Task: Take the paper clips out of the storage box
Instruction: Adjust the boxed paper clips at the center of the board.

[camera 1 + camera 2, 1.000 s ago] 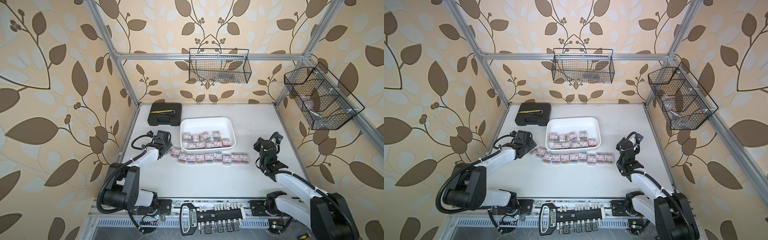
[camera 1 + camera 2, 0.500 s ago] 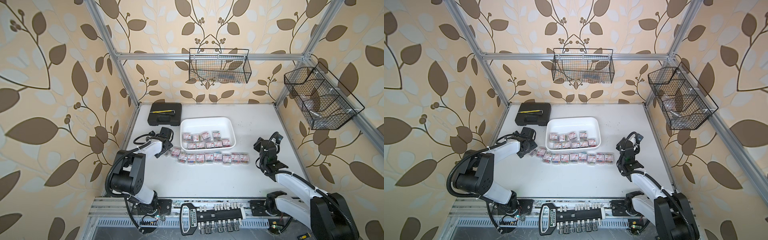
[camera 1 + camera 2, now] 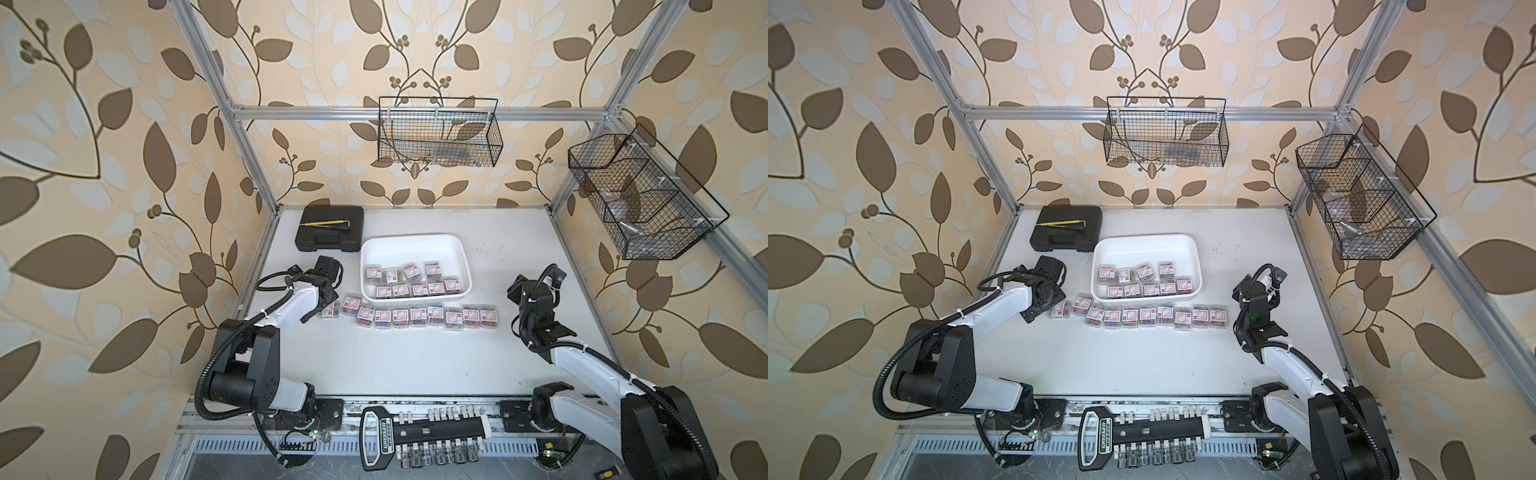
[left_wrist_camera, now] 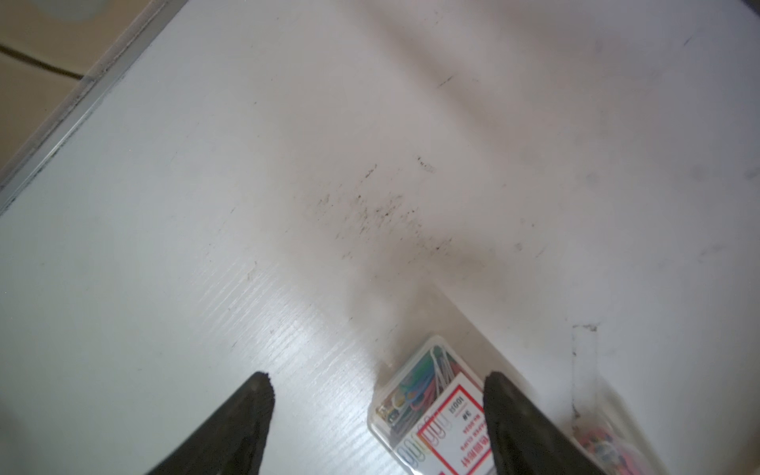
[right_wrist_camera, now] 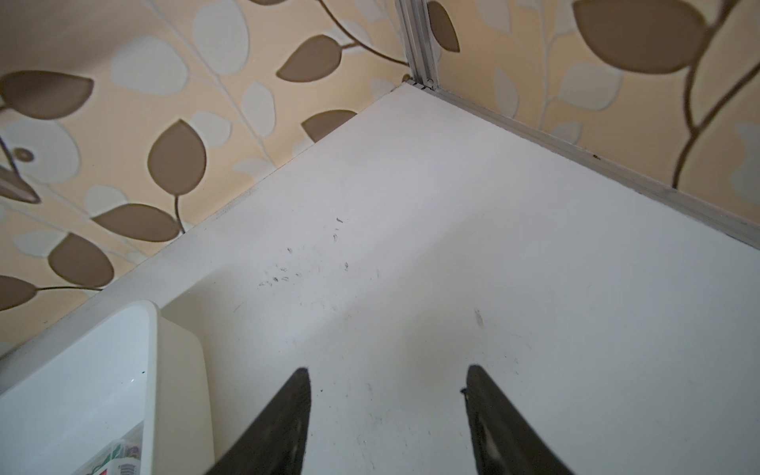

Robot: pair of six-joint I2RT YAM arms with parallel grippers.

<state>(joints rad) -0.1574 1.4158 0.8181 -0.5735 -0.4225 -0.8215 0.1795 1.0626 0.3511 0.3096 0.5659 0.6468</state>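
The storage box [image 3: 415,243], a shallow white tray, sits mid-table and holds several small clear boxes of paper clips [image 3: 409,271]. Several more paper clip boxes [image 3: 432,316] lie in a row on the table in front of it. My left gripper [image 3: 322,307] is open over the row's left end. In the left wrist view, the end box [image 4: 436,411] lies flat on the table between the spread fingers [image 4: 257,395] of that gripper [image 4: 376,382], close to one of them. My right gripper [image 3: 517,287] stands open and empty to the right of the tray [image 5: 148,370], over bare table [image 5: 388,374].
A black hard case [image 3: 330,235] with a yellow tool on its lid lies at the back left, beside the tray. Wire baskets hang on the back wall [image 3: 438,137] and the right wall [image 3: 640,195]. A socket rack [image 3: 419,432] lies along the front rail.
The left arm has shifted a little at the left end of the row, and its jaws have spread wider around a paper clip box lying there. The right arm has not moved.
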